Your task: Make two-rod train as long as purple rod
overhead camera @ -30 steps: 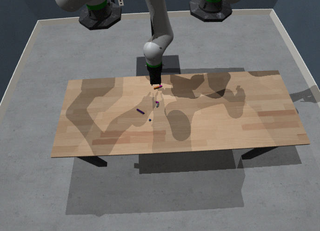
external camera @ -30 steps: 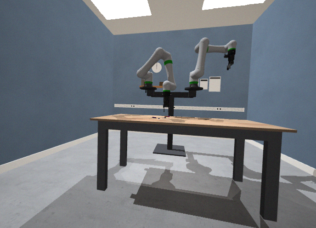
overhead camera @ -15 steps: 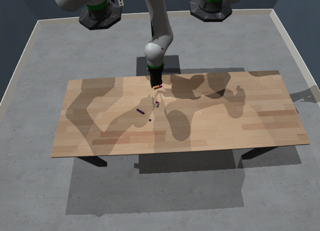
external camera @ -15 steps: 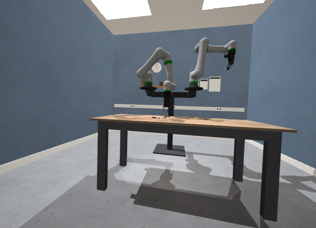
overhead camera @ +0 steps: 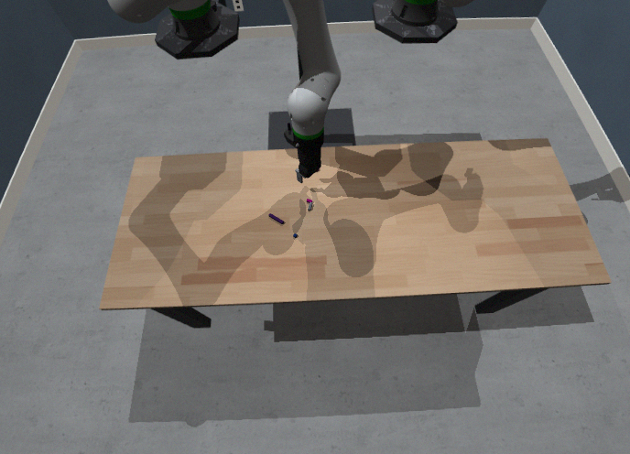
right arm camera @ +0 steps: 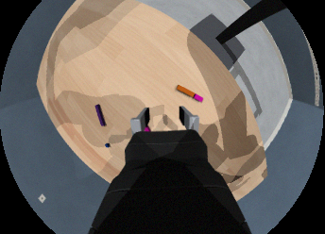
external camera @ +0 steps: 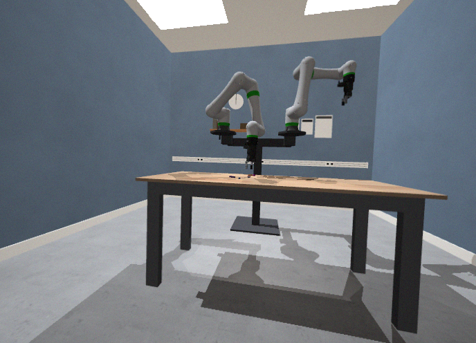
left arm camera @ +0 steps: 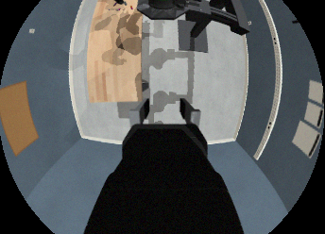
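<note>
Wooden table (overhead camera: 432, 266) (external camera: 307, 184) (left arm camera: 106, 85) (right arm camera: 132, 42) bears orange (right arm camera: 186, 91), magenta (right arm camera: 198, 98), purple (overhead camera: 276, 219) (right arm camera: 100, 115) and blue rods (overhead camera: 295, 235) (right arm camera: 107, 145)

The table (overhead camera: 432, 266) (external camera: 307, 184) looks like wood, with pale and reddish planks and a smooth, fairly matt top, while its legs (external camera: 153, 236) look dark and matt. The arms have pale, smooth shells that look like painted metal or plastic with a soft sheen, and the fingers look like grey metal ahead of a matt black body (right arm camera: 165, 179) (left arm camera: 162, 179). The floor (overhead camera: 229, 378) (external camera: 77, 262) looks like grey concrete, matt and faintly mottled, and the orange rod (right arm camera: 185, 91) appears smooth, its material too small to tell.
</note>
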